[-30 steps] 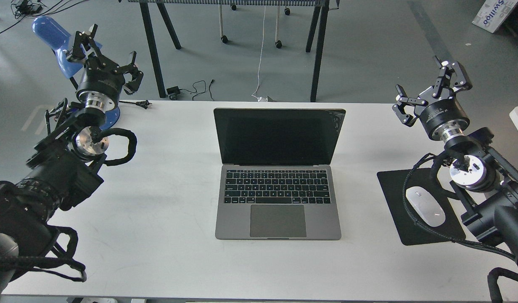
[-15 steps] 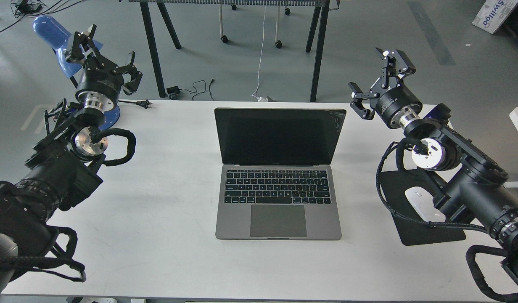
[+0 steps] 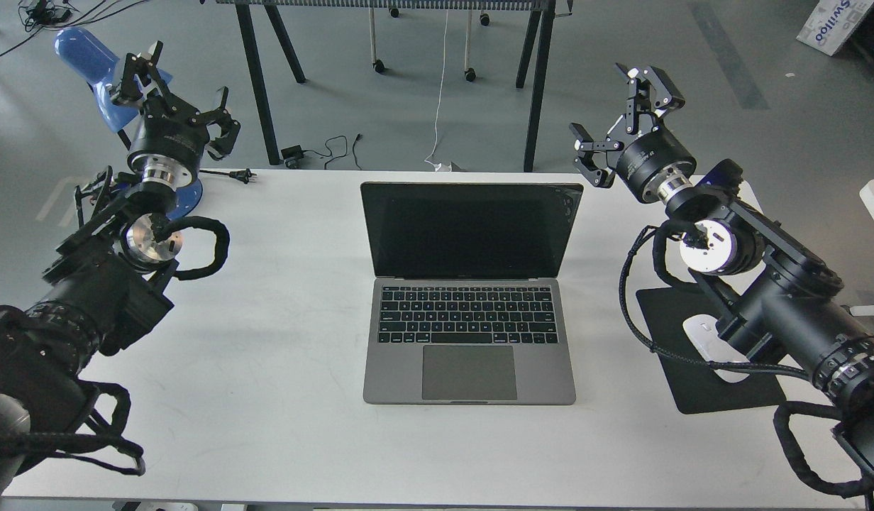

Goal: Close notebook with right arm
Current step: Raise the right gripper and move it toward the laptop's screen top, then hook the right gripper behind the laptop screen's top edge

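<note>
The notebook (image 3: 469,291) is a space-grey laptop standing open in the middle of the white table (image 3: 281,333), black screen upright and facing me, keys and trackpad showing. My right gripper (image 3: 616,117) is open and empty, raised just right of and a little behind the screen's top right corner, not touching it. My left gripper (image 3: 173,96) is open and empty at the far left, over the table's back edge near the blue desk lamp.
A black mouse pad (image 3: 699,362) with a white mouse (image 3: 706,337) lies at the right, partly hidden under my right arm. Black table legs (image 3: 256,78) and cables stand on the floor behind the table. A cardboard box (image 3: 838,21) sits at the top right.
My right arm has swung left and toward the back, bringing its open gripper from the table's right side to near the screen's top right corner. The notebook and left arm have not moved.
</note>
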`<state>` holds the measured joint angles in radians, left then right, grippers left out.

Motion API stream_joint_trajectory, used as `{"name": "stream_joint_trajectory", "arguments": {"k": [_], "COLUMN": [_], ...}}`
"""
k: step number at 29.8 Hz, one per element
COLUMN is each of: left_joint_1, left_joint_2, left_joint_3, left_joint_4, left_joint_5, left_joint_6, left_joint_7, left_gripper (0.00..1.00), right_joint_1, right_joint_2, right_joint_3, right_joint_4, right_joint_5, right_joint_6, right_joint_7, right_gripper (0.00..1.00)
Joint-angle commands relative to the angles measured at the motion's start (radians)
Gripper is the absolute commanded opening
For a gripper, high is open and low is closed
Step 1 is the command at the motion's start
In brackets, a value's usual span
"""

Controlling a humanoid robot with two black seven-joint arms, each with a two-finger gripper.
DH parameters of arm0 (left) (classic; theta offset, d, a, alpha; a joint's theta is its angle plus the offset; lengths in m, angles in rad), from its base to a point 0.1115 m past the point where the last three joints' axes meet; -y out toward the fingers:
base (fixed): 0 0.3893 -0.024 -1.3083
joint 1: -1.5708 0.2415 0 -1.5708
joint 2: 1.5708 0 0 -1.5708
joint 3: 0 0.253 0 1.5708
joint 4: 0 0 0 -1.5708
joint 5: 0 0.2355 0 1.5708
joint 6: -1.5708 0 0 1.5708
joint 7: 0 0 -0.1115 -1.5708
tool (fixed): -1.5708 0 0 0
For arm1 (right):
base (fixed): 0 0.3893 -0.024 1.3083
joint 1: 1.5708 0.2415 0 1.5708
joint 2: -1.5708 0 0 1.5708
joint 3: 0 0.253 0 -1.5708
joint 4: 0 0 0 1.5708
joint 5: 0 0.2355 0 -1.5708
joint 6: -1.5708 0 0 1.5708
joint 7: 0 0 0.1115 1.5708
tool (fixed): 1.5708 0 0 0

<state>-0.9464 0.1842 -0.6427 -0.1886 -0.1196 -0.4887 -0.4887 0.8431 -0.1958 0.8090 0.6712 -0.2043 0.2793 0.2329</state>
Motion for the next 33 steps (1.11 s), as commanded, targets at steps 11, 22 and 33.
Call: {"name": "stream_joint_trajectory", "arguments": {"k": [11,22,33], "left_joint_1": [0.000,0.000,0.000], "left_joint_2": [0.000,0.000,0.000], "left_joint_3": [0.000,0.000,0.000], "left_joint_4": [0.000,0.000,0.000], "left_joint_5": [0.000,0.000,0.000], "left_joint_6": [0.000,0.000,0.000], "left_joint_7": [0.000,0.000,0.000], "left_gripper": [1.00,1.00,1.00], "right_joint_1": [0.054,0.045,0.011], "right_joint_2": [0.073,0.076,0.075], "right_joint_3": [-0.007,-0.013,-0.053], "right_joint_4": [-0.093,-0.105,-0.045], "right_joint_5": [-0.001,-0.001,0.003], "right_joint_6": [0.003,0.004,0.008], "right_joint_7": [0.000,-0.001,-0.007], "right_gripper": [1.00,1.00,1.00]}}
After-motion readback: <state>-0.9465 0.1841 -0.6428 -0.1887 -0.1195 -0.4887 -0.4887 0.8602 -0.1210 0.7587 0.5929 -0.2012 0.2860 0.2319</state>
